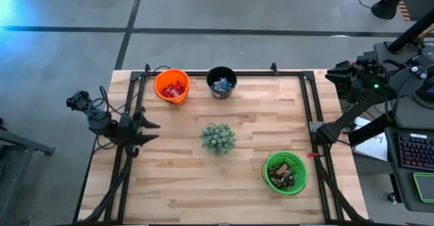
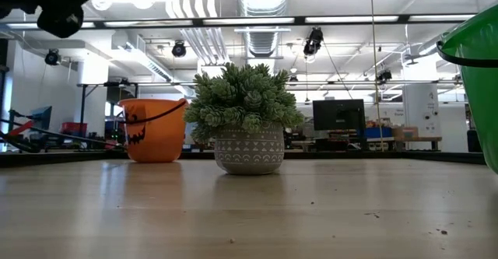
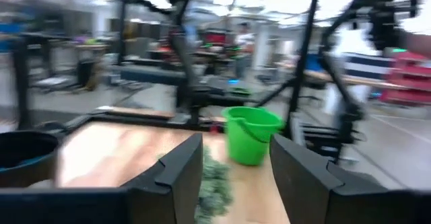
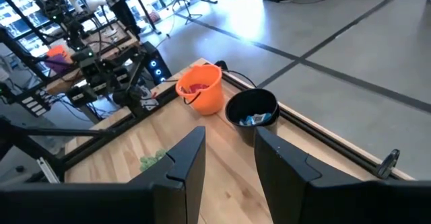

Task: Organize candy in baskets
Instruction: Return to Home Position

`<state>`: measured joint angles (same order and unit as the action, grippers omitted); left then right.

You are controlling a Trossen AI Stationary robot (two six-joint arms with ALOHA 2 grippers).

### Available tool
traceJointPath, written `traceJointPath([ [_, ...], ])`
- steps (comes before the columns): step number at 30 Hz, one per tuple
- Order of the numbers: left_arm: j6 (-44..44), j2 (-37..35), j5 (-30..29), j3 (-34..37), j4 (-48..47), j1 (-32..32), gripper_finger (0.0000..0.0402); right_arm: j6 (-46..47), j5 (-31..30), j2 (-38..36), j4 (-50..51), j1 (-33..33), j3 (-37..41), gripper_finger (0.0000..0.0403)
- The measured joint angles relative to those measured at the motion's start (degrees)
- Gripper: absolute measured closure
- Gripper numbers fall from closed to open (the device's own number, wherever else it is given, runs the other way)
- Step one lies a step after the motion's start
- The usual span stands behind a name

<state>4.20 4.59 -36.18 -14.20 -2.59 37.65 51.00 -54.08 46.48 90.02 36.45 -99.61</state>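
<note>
Three baskets stand on the wooden table [image 1: 251, 117]. The orange one [image 1: 171, 85] holds red candy [image 1: 173, 89]. The black one [image 1: 222, 81] holds blue-and-silver candy [image 1: 222, 85]. The green one [image 1: 285, 172] holds dark brown candy [image 1: 283, 174]. No candy shows loose on the table. My left gripper [image 1: 153, 132] is open and empty at the table's left edge; its wrist view [image 3: 234, 177] looks toward the green basket [image 3: 249, 134]. My right gripper [image 1: 331, 74] is open and empty, raised off the table's far right corner; its wrist view [image 4: 230, 153] shows the orange [image 4: 201, 88] and black [image 4: 252, 113] baskets.
A spiky green plant [image 1: 218, 138] in a grey pot stands at the table's middle, between the baskets; it also shows in the low view [image 2: 247, 127]. A black frame [image 1: 308, 97] runs around the table. A keyboard and equipment [image 1: 413, 144] stand off the right edge.
</note>
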Motion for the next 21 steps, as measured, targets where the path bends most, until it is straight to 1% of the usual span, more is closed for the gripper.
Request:
traceJointPath([
  [5,-1.7,-4.7,9.3,3.0,0.4,0.0,0.0262,0.1,0.0,0.0,0.0,0.0,0.0,0.0287],
  [12,-3.3,-4.6,17.1,5.4,0.7,0.0,0.0274,3.4,0.0,0.1,-0.2,0.0,0.0,0.0287],
  [15,-3.4,-4.6,21.1,6.6,3.0,0.0,0.0274,4.9,0.0,0.1,-0.3,0.0,0.0,0.0287],
  [19,-5.1,-4.6,30.3,8.5,5.4,0.0,0.0274,6.1,0.0,0.1,-0.3,0.0,0.0,0.0287],
  [21,-5.4,-4.6,33.4,8.9,5.4,0.0,0.0274,6.2,0.0,0.1,-0.3,0.0,0.0,0.0287],
])
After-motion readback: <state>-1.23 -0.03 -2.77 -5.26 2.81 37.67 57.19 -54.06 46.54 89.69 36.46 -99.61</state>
